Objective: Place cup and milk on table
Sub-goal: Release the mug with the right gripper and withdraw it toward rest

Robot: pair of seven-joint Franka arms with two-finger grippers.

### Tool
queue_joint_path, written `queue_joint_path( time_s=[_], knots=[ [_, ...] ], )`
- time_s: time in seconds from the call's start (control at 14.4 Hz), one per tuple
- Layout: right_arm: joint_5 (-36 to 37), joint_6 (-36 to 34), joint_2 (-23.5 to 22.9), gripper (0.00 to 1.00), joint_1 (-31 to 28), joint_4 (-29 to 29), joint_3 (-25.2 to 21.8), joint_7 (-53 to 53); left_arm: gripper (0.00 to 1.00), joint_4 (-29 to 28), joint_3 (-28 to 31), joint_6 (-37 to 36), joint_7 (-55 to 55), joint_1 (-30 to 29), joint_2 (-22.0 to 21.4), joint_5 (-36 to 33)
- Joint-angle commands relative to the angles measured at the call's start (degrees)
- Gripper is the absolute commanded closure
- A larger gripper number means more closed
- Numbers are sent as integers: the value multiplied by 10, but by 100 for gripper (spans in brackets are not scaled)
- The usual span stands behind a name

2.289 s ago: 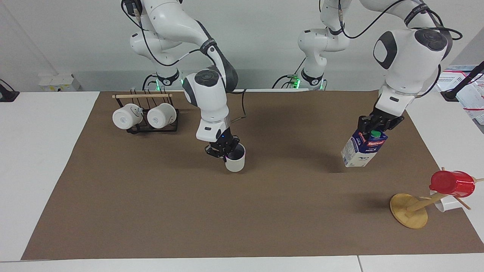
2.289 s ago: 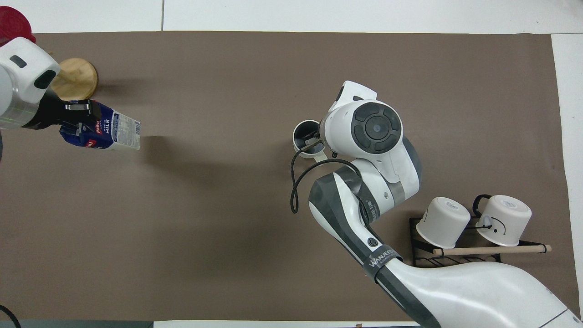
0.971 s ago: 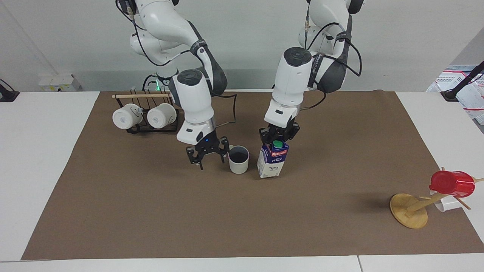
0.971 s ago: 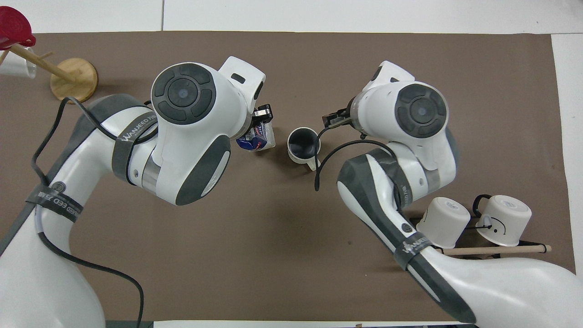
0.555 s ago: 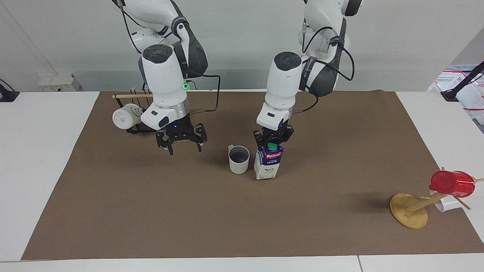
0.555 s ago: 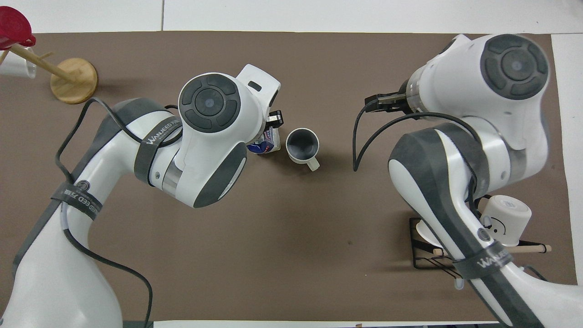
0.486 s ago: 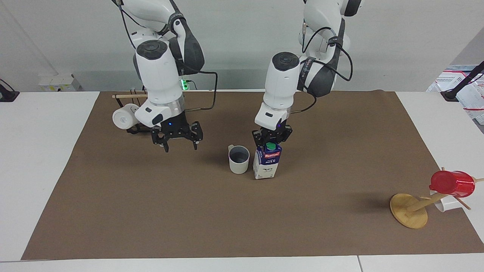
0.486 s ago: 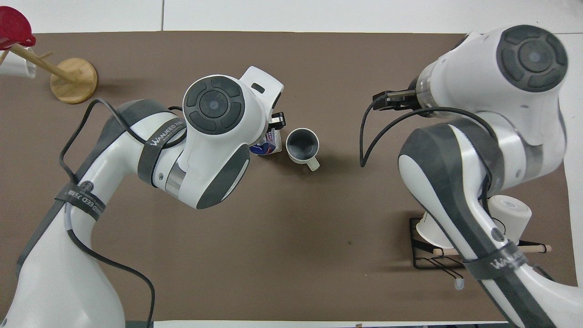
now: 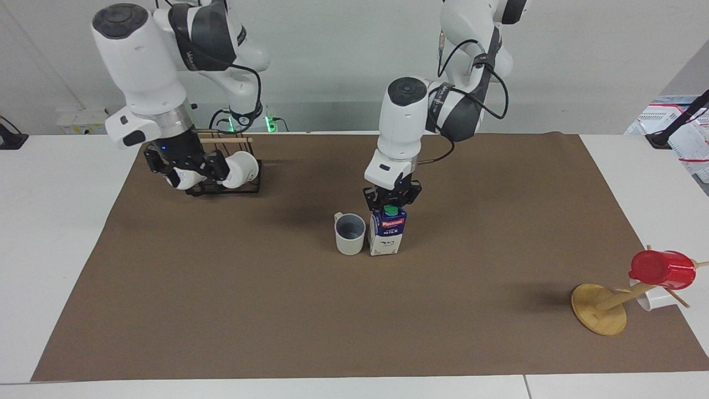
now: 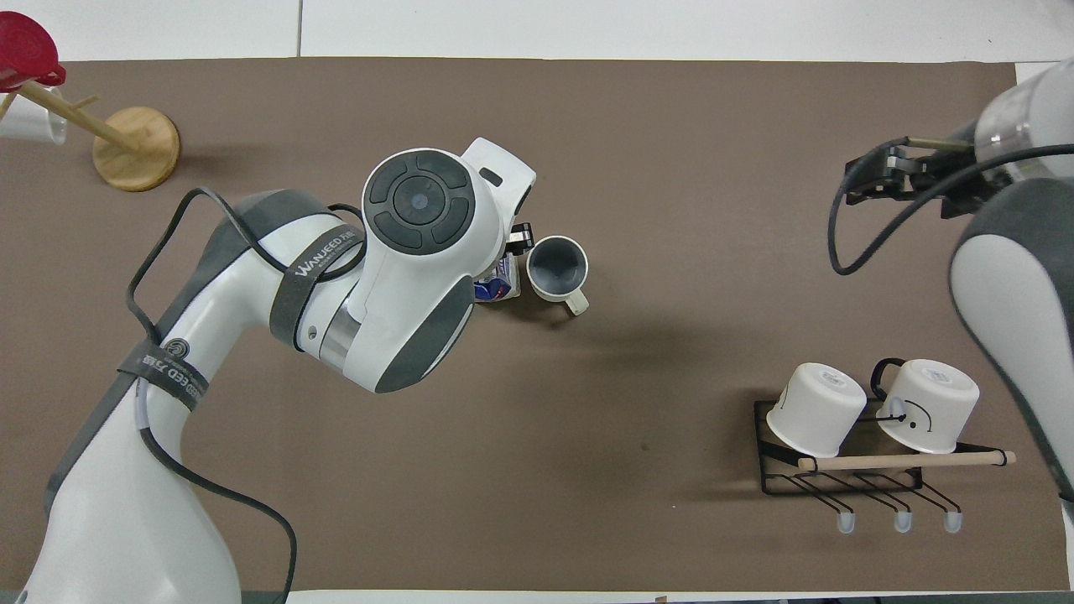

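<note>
Left two-finger gripper (image 9: 391,201) clamped on the gable top of the small blue-and-white milk carton (image 9: 386,233), upright on the brown-matted white table (image 9: 277,310) just beside the light grey mug (image 9: 350,234); right gripper (image 9: 185,166) spread wide, raised toward the right arm's end.

Mug: a light grey mug (image 10: 557,268) with dark inside is seen at frame centre.
Carton: a blue-white carton (image 10: 497,283) is partly hidden beside it.
Rack: two white mugs (image 10: 873,408) are held lower right.

The cup (image 9: 350,234) stands just beside the milk (image 9: 387,231), crowding it.
</note>
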State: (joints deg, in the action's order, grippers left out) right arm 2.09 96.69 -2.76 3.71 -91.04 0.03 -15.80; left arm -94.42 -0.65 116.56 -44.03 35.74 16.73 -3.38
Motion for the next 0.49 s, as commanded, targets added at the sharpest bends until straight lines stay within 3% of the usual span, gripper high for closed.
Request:
queue_joint_path(
  time_s=[0.0, 0.07, 0.14, 0.28, 0.35, 0.42],
  knots=[
    [1, -61, 25, 0, -27, 15, 7, 21, 100, -3, 8, -16, -9, 10, -8, -14],
    [2, -90, 26, 0, -33, 32, 7, 36, 100, -3, 8, -17, -9, 10, -8, -14],
    [0, -110, 23, 0, -38, 45, 7, 54, 78, -3, 8, -17, -9, 10, -8, -14],
    [2, -124, 20, 0, -47, 53, 8, 85, 7, -3, 9, -14, -6, 9, -7, -15],
    [1, -121, 19, 0, -46, 57, 9, 86, 0, -2, 9, -12, -4, 9, -7, -16],
    [0, -120, 20, 0, -44, 53, 9, 86, 0, -2, 8, -11, -4, 8, -9, -16]
  ],
)
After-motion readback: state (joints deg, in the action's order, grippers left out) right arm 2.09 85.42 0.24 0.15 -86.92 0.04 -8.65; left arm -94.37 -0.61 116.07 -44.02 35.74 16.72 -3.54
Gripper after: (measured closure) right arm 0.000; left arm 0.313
